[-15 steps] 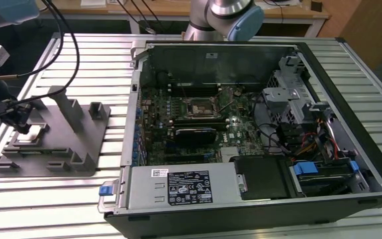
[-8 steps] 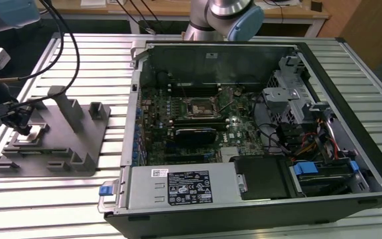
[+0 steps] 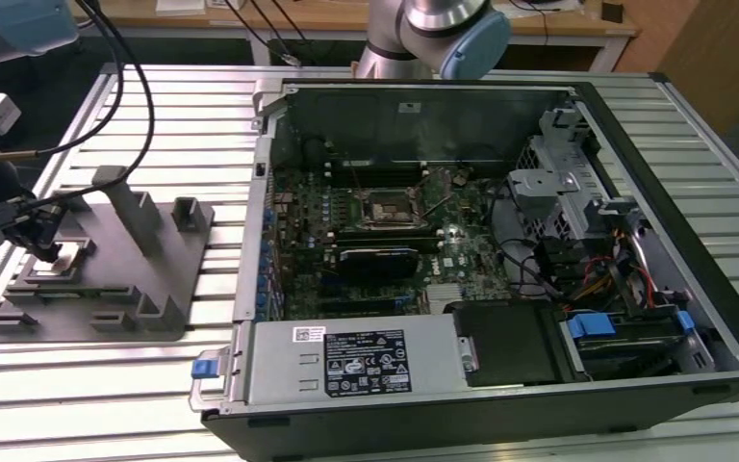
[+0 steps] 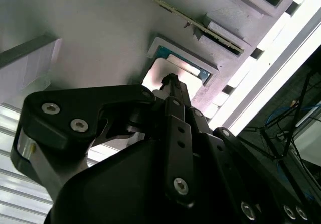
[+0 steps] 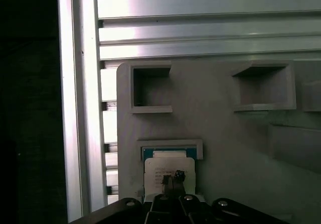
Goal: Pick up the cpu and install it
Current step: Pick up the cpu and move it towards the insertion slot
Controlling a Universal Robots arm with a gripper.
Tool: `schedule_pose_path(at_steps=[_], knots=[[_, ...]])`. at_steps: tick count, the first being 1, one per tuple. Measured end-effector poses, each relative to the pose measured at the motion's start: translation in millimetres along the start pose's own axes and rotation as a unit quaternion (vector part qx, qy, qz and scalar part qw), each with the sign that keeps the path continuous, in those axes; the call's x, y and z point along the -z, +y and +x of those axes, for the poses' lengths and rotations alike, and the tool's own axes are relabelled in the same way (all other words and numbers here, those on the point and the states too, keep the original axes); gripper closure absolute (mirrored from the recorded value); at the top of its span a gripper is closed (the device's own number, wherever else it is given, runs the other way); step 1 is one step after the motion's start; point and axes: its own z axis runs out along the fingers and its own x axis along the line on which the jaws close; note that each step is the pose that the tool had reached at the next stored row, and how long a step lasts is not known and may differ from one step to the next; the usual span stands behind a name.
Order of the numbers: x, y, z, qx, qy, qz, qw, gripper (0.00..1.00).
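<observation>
I'm watching the cpu [image 5: 156,166] lying flat in a shallow recess of the grey fixture [image 3: 151,279], metal top facing up. It's square, so I'm not seeing a long axis; its edges are running parallel to the fixture's sides, and one edge is tucking against the recess lip, where a thin teal strip is showing. In the exterior view the cpu [image 3: 74,254] is sitting near the fixture's corner at that view's left, well apart from the computer case [image 3: 421,115]. The gripper [image 5: 173,176] is hanging directly over the chip, and in both wrist views its fingertips [image 4: 169,79] are pressing together with no gap between them, at or just above the metal top; they aren't clamping anything, and I can't tell whether they're actually touching it. In the exterior view the gripper [image 3: 46,252] is pointing straight down at the fixture. Everything is resting on a table [image 3: 88,385] of ribbed aluminium slats, with a wooden desk [image 3: 344,14] and dangling black cables behind it. The case is lying on its side with the panel off, its silver-framed socket [image 3: 387,208] facing up in the middle of the board. I'm counting one cpu, one gripper, one fixture, one case and one socket, and in the first wrist view two square pockets [image 5: 150,86] in the fixture beyond the chip.
</observation>
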Motion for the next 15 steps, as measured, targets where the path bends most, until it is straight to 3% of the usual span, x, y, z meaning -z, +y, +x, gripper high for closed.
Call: schedule_pose_path(at_steps=[5, 8, 11, 15], knots=[[-0.2, 0.0, 0.0, 0.000, 0.0000, 0.0000, 1.0000, 0.83], [-0.4, 0.0, 0.0, 0.000, 0.0000, 0.0000, 1.0000, 0.65], [-0.5, 0.0, 0.0, 0.000, 0.0000, 0.0000, 1.0000, 0.59], [-0.7, 0.0, 0.0, 0.000, 0.0000, 0.0000, 1.0000, 0.41]])
